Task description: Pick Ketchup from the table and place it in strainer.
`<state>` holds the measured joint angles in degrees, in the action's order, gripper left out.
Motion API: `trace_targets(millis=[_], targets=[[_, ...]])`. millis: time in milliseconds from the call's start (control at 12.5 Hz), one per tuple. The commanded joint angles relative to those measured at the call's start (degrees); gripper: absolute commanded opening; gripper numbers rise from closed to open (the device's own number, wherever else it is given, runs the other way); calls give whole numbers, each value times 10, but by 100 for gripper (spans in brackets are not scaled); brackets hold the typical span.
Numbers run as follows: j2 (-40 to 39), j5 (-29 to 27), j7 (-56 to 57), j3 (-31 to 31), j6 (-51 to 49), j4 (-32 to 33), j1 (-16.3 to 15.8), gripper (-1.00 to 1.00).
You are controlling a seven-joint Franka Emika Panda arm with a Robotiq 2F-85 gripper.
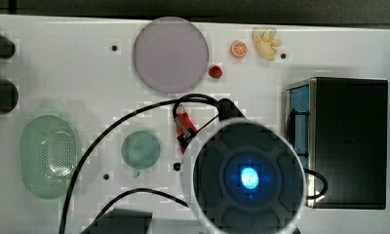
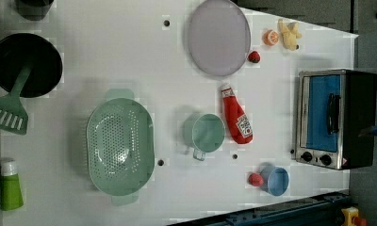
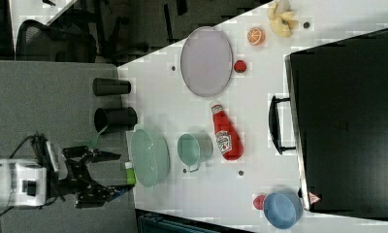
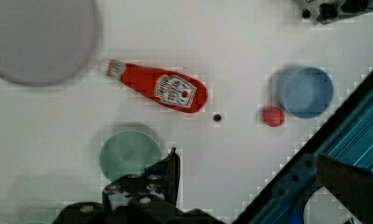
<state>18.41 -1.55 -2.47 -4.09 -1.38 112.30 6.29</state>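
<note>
Pale green plastic sits toward the left view's left: the strainer point(image 2: 120, 146), an oval basin with a dotted, perforated bottom and nothing in it. Next along, near the middle of the white table point(image 2: 106, 56), comes a small green cup point(image 2: 206, 133) with a little handle. Just beside the cup, on the left view's right of it, the Ketchup point(image 2: 235, 116) lies flat on its side, apart from the cup, its white cap pointing toward the grey plate point(image 2: 218, 36). Further right stands the toaster oven point(image 2: 335, 117), with a blue bowl point(image 2: 276, 181) and a small red fruit point(image 2: 255, 179) near the table's edge.

In the wrist view the gripper point(image 4: 142, 196) hangs above the table, well clear of the bottle and holding nothing; its jaws look spread wide.

The bottle strikes me as light and probably a bit soft, something that would give under a squeeze rather than crack. Its red skin looks smooth, so it could slide or roll if pinched near the narrow neck. I would take it across the broad labelled body, jaws on the two long sides, where it is widest and most even. It seems about as long as the strainer's inside, so it should go in lengthwise.
</note>
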Motion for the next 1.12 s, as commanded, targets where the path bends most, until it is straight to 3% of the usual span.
trace_targets(millis=[80, 400, 1120], targets=[[-55, -1, 71, -18, 41, 22, 8, 100], [-113, -1, 164, -35, 154, 78, 7, 100], [-253, -1, 497, -45, 405, 185, 3, 100]])
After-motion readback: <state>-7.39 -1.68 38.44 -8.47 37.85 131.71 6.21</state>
